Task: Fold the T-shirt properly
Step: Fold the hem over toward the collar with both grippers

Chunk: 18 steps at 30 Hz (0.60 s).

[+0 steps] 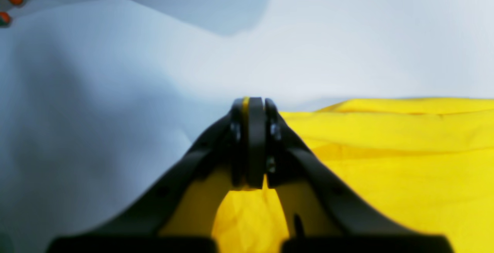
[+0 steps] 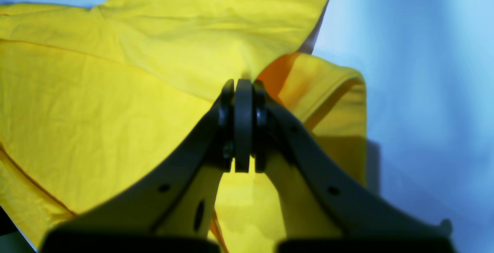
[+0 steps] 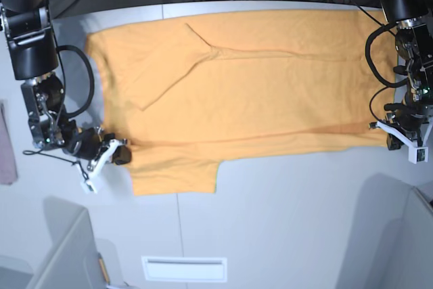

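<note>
In the left wrist view, the left gripper (image 1: 252, 141) has its jaws pressed together on an edge of the yellow T-shirt (image 1: 386, 156), which lies on the white table (image 1: 115, 90). In the right wrist view, the right gripper (image 2: 243, 125) is also clamped on T-shirt (image 2: 96, 110) cloth beside a folded hem. In the base view, the T-shirt (image 3: 243, 93) lies spread across the table (image 3: 284, 214), with the right gripper (image 3: 111, 153) at its lower left edge and the left gripper (image 3: 399, 137) at its right edge.

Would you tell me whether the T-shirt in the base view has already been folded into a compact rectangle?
No, the T-shirt lies spread wide across the table, with one sleeve sticking out at its near edge.
</note>
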Tool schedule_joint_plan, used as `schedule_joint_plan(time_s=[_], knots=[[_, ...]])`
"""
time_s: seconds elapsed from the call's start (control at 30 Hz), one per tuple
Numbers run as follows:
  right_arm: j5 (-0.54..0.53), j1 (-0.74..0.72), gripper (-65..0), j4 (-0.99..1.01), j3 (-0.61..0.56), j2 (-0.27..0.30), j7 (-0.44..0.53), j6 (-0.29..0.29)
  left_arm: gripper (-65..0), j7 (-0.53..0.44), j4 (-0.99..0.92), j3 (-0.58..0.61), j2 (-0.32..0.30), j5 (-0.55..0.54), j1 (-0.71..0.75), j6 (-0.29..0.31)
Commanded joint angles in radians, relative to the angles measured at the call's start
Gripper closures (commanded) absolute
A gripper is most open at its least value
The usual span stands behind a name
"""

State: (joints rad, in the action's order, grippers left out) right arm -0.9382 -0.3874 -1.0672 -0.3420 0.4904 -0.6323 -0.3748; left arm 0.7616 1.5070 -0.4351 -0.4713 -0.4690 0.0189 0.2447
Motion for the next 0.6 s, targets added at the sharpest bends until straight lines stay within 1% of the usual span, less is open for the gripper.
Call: schedule_joint_plan(time_s=[0.0, 0.1, 0.27, 0.3, 0.37, 0.43, 0.5, 0.57], knots=[[-0.014, -0.031, 0.0, -0.014, 0.013, 0.017, 0.018, -0.003, 0.0, -0.001, 0.024, -0.043, -0.025, -0.001, -0.007, -0.002], [-0.017, -0.031, 0.0, -0.018, 0.013, 0.038, 0.018, -0.003, 0.0, 0.068, 0.04, -0.087, -0.025, -0.001, -0.017, 0.0], [-0.018, -0.02, 0.0, -0.02, 0.014, 0.04, 0.01, -0.003, 0.0, 0.078, 0.091, -0.086, -0.025, -0.001, 0.008, 0.0], [-0.022, -0.009, 0.0, -0.031, 0.031, 0.04, 0.001, -0.003, 0.0, 0.078, 0.094, -0.086, -0.024, -0.001, 0.016, 0.0], [-0.041, 0.025, 0.0, -0.058, 0.111, 0.037, -0.03, -0.003, 0.0, 0.078, 0.096, -0.089, -0.024, -0.001, 0.022, 0.0], [-0.038, 0.046, 0.0, -0.098, 0.177, 0.035, -0.068, -0.003, 0.0, 0.078, 0.099, -0.086, -0.024, -0.001, 0.025, 0.0], [-0.022, 0.055, 0.0, -0.135, 0.211, 0.035, -0.111, -0.003, 0.0, 0.08, 0.099, -0.095, -0.016, -0.001, 0.04, 0.0], [-0.011, 0.067, 0.0, -0.156, 0.217, 0.034, -0.136, -0.003, 0.0, 0.08, 0.116, -0.097, -0.005, -0.001, 0.052, 0.0]])
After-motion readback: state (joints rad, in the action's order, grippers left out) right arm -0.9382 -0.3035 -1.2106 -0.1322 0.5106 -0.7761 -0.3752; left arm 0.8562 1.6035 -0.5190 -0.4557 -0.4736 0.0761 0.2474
